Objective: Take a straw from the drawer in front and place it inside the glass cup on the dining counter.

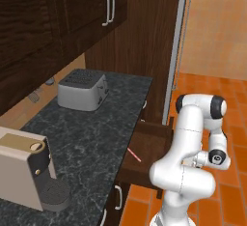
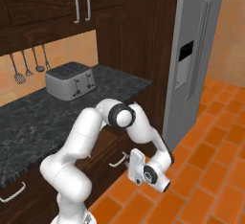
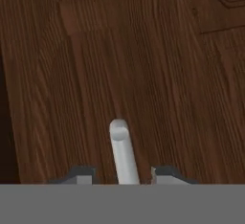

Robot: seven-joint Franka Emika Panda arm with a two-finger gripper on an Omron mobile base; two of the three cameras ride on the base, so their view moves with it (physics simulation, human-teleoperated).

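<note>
The straw [image 1: 134,154] lies flat in the open drawer [image 1: 149,150]; light, thin, likely slippery, best pinched mid-length; end effector [image 3: 122,174] narrowly parted around the drawer's handle [image 3: 120,146].

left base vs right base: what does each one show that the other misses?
Left base view: the open drawer with the pink straw lying on its bottom, and a beige coffee machine on the near counter. Right base view: the steel fridge, hanging utensils, and the hand by the drawer's silver handle. Both: toaster, black speckled countertop, white arm.
</note>
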